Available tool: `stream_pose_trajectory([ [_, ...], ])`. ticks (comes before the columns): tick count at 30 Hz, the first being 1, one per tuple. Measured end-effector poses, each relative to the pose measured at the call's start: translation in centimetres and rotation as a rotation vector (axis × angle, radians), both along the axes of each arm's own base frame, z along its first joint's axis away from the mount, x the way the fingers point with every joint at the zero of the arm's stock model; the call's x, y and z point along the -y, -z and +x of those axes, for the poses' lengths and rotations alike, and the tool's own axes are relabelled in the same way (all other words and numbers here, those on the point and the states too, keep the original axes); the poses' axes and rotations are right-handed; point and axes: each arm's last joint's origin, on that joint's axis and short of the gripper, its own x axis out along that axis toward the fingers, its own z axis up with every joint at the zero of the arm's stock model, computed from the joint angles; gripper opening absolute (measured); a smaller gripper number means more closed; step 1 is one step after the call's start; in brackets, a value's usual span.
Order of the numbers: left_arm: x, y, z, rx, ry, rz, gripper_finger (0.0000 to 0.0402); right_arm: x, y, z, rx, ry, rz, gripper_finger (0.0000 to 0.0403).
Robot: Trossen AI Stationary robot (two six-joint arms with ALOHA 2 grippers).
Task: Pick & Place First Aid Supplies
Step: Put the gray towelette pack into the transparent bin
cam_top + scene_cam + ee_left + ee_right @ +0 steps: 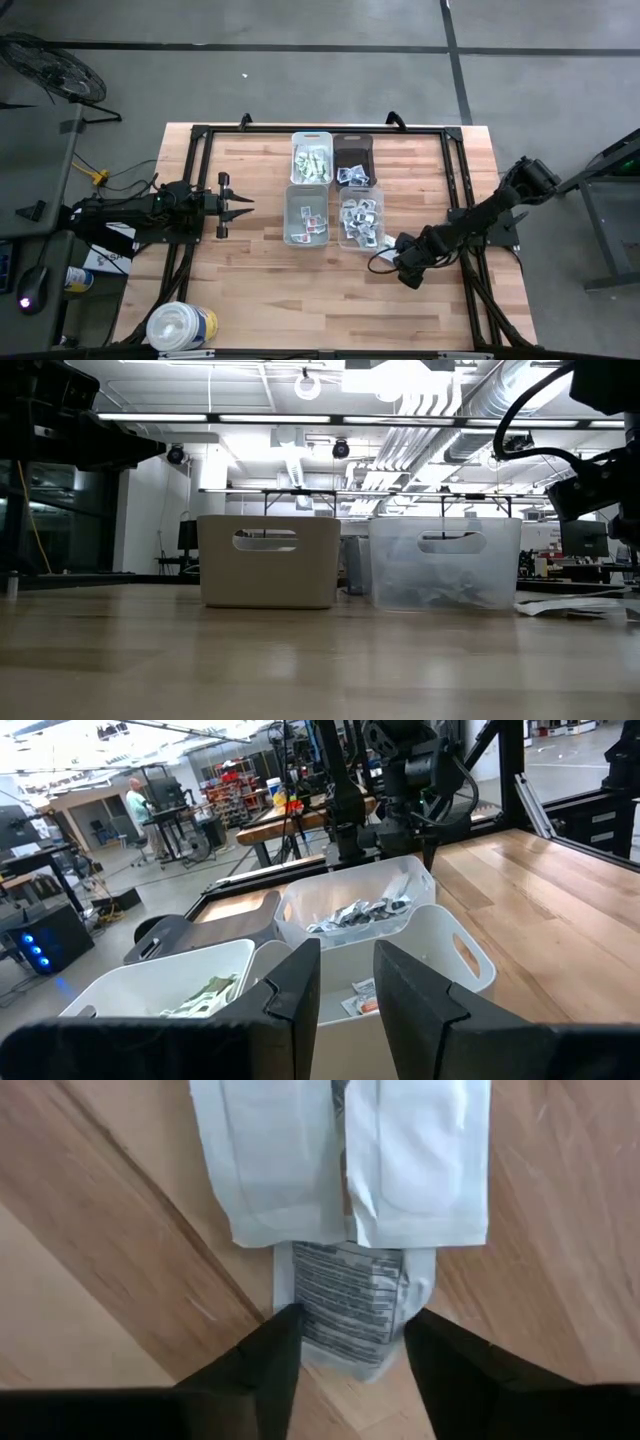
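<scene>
The right hand point(345, 1342) is lowered with fingers apart around a printed packet point(350, 1295) on the worktop point(120, 1250); closing is probably needed next. The left hand point(345, 990) waits, half open and empty.

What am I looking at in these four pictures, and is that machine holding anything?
It is a robot with two dark arms at a wooden table, each ending in a two-fingered tool. One picture looks straight down, one looks level across the tabletop, and two come from cameras on the wrists. In the middle stand four small bins holding small paper packets; a big white tub stands at a corner. The left tool waits, empty and partly open, facing the bins. The right tool is down at the table, its open fingers on either side of a printed packet lying under two plain white ones. It has not closed on it yet.
</scene>
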Motion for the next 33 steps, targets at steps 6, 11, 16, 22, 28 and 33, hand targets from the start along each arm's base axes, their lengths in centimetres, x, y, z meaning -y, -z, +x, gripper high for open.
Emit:
stream_pose_trajectory([
  [6,0.0,0.0,0.0,0.0,0.0,0.0,0.0096,0.0,0.0,0.0,-0.015,0.024,0.02,0.0114],
  [11,0.0,0.0,0.0,0.0,0.0,0.0,0.0096,-0.3,-0.5,0.2,-0.027,0.024,0.062,0.007],
  [16,0.0,0.0,0.0,0.0,0.0,0.0,0.0096,-0.8,-1.7,0.1,-0.042,0.006,0.192,0.0019],
  [22,0.0,0.0,0.0,0.0,0.0,0.0,0.0096,-0.7,-4.1,-0.3,0.03,-0.022,0.312,0.0015],
  [28,0.0,0.0,0.0,0.0,0.0,0.0,0.0096,-0.6,-7.7,-0.3,0.327,-0.136,0.419,0.0006],
  [33,0.0,0.0,0.0,0.0,0.0,0.0,0.0096,-0.4,-11.2,-0.2,0.694,-0.309,0.434,0.0005],
])
